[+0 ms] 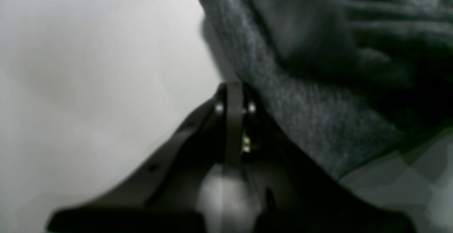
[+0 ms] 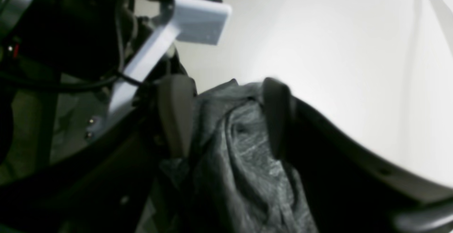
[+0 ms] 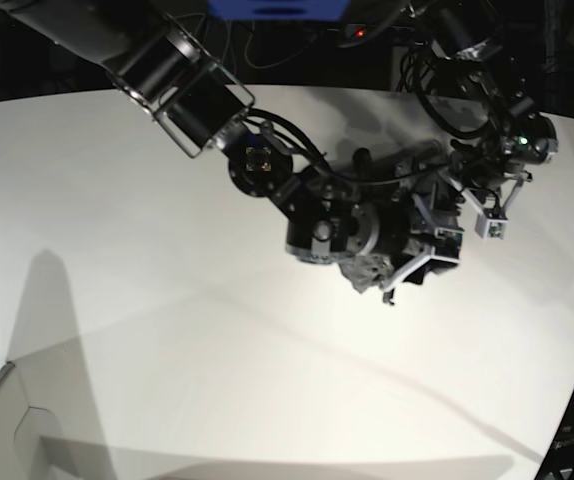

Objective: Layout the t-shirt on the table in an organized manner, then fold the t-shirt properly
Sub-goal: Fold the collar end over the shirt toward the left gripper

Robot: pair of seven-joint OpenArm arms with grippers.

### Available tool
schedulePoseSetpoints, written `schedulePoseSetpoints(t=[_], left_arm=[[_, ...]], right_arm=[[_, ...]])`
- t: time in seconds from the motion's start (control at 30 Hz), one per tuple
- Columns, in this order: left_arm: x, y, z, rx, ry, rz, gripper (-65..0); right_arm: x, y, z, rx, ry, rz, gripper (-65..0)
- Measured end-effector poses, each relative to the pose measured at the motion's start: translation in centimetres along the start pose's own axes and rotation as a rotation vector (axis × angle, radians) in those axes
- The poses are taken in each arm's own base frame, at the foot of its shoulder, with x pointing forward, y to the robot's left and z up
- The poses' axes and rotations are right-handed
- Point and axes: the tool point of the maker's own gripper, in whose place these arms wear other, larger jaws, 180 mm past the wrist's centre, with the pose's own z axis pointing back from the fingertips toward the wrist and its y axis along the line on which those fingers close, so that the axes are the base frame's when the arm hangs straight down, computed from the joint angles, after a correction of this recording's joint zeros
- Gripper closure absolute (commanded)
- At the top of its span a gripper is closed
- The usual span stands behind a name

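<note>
My right pincer [image 2: 226, 116] gapes wide around the one soft, heather-grey knit t-shirt [image 2: 240, 162] bunched above the smooth white desk [image 2: 336, 49], while my left pincer [image 1: 234, 95] is pressed closed, cloth at its two o'clock.

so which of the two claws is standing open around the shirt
The right claw: its fingers stand apart with the grey t-shirt bunched loose between them. The left claw is closed tight, the cloth lying beside it.

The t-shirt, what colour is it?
The t-shirt is dark heathered grey, with no print in view; the left wrist view shows it best.
</note>
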Motion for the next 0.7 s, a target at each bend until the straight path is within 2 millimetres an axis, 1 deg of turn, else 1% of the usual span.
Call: schedulePoseSetpoints(t=[0.13,0.2,0.27,0.33,0.4,0.43,0.47,0.57,0.63,0.7], left_arm=[[-0.3,-0.1,0.3,0.001,-0.002,-0.001,0.0],[-0.5,-0.1,0.5,0.005,0.0,-0.003,0.0],[-0.8,0.1,0.9,0.016,0.007,-0.01,0.0],[-1.1,0.3,1.2,0.033,0.023,-0.022,0.0],[-1.3,0.4,1.6,0.041,0.026,-0.028,0.0],[-1.3,0.3,1.7,0.038,0.026,-0.025,0.0],[-1.1,0.1,1.8,0.025,0.014,-0.017,0.0],[-0.3,-0.5,2.5,-0.021,-0.051,0.014,0.0],[-0.3,0.2,3.3,-0.006,-0.075,0.039,0.0],[-0.2,0.9,3.8,0.011,-0.087,0.048,0.0]], right_arm=[[1.4,0.7,0.0,0.008,-0.102,-0.021,-37.4],[1.5,0.5,0.1,0.0,-0.113,-0.045,-37.5],[1.3,-1.1,0.9,-0.043,-0.125,-0.074,-37.6],[1.4,-3.5,2.6,-0.125,-0.154,-0.105,-37.7],[1.5,-5.1,4.2,-0.189,-0.187,-0.142,-37.7],[1.3,-5.6,4.7,-0.21,-0.192,-0.156,-37.7],[0.7,-6.1,5.3,-0.233,-0.178,-0.18,-37.7],[-1.8,-8.6,7.5,-0.325,-0.095,-0.235,-37.3],[-2.8,-10.0,9.0,-0.381,-0.078,-0.262,-36.7],[-3.8,-10.3,10.0,-0.415,-0.085,-0.31,-32.7]])
